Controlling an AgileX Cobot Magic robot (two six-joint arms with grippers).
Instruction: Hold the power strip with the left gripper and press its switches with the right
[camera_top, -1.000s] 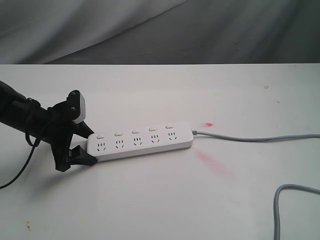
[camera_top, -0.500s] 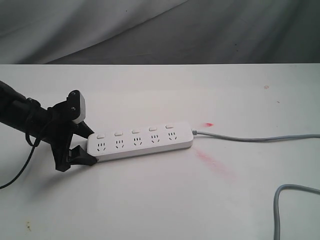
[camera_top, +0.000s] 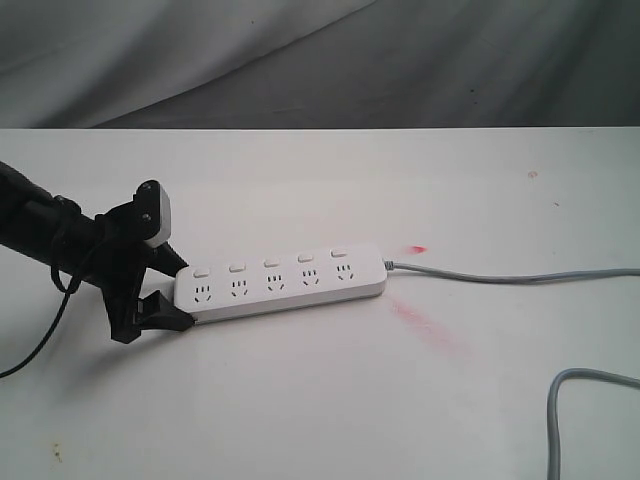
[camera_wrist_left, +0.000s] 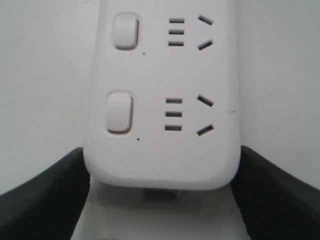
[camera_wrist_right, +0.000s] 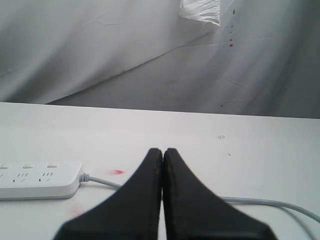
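Note:
The white power strip (camera_top: 285, 283) lies flat on the white table, its grey cord (camera_top: 500, 276) running off to the right. A row of small switches (camera_top: 270, 265) runs along its far edge. My left gripper (camera_top: 178, 292) is shut on the strip's left end, one black finger on each long side. The left wrist view shows that rounded end (camera_wrist_left: 160, 160) held between the fingers (camera_wrist_left: 45, 200), with two switches (camera_wrist_left: 120, 112) in sight. My right gripper (camera_wrist_right: 162, 151) is shut on nothing, hovering above the table to the right of the strip (camera_wrist_right: 35, 182). It is outside the exterior view.
Red smears (camera_top: 430, 325) and a small red spot (camera_top: 417, 248) mark the table right of the strip. A loop of grey cord (camera_top: 560, 420) lies at the front right corner. A grey cloth backdrop (camera_top: 320, 60) hangs behind the table's far edge.

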